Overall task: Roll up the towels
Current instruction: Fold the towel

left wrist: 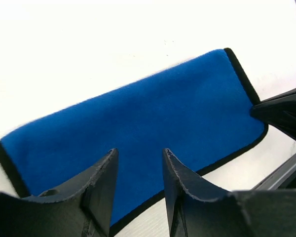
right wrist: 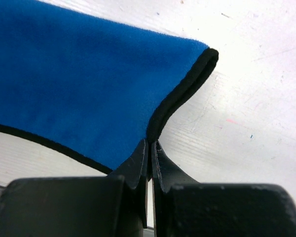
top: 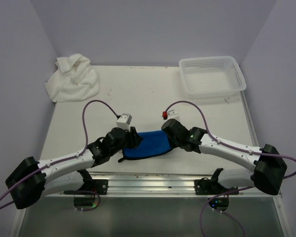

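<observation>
The small blue towel lies folded flat near the table's front edge, between my two grippers. It has black trim. My left gripper is open and hovers over the towel's left part; in the left wrist view its fingertips stand apart above the blue towel. My right gripper is shut on the towel's right, black-trimmed edge, which the right wrist view shows pinched between its fingers. The large white towel lies crumpled at the back left corner.
A white perforated plastic basket stands at the back right. Purple cables loop above both arms. A metal rail runs along the front edge, just below the blue towel. Lilac walls close in the table.
</observation>
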{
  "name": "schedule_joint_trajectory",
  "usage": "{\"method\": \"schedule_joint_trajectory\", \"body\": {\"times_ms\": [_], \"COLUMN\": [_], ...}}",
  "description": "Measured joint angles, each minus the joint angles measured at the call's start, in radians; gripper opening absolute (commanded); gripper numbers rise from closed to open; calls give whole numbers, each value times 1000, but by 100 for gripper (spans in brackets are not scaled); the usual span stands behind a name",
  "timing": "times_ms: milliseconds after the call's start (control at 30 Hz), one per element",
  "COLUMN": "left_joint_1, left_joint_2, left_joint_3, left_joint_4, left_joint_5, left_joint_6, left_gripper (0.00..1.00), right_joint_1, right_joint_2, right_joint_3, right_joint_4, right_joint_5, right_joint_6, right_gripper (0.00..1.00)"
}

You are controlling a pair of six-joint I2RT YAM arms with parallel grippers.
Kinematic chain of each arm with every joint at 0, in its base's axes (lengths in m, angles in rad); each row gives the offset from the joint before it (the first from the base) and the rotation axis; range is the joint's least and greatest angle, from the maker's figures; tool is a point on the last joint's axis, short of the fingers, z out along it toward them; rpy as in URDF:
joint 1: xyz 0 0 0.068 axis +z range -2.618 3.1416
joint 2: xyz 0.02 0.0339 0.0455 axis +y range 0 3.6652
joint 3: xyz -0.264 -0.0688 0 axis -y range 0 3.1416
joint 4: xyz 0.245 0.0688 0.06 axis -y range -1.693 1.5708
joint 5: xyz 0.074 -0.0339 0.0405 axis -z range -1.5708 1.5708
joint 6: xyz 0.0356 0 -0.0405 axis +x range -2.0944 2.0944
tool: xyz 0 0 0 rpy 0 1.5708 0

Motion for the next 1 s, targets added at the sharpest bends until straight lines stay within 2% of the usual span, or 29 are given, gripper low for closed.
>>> {"method": "schedule_joint_trajectory", "body": {"times_ms": [233, 400, 700, 1000], "left_joint_1": [0, 0, 0, 0], "left_joint_2": [-111, -120, -108, 6], "left_joint_3": [-23, -87, -114, -128], "left_joint_4": [-104, -174, -209, -149], "left_joint_5": [-101, -135, -174, -169], "left_joint_6": [-26, -86, -140, -142], "left_gripper": [35, 32, 25, 16], "right_joint_1": [0, 1, 1, 1], "right_joint_2": [-5, 16, 30, 30], "right_joint_3": [45, 90, 121, 121], "right_joint_4": [-22, -90, -209, -185], "right_joint_5": [14, 94, 206, 161], "right_joint_6": [-1, 5, 35, 28], "right_gripper": [0, 0, 0, 0]}}
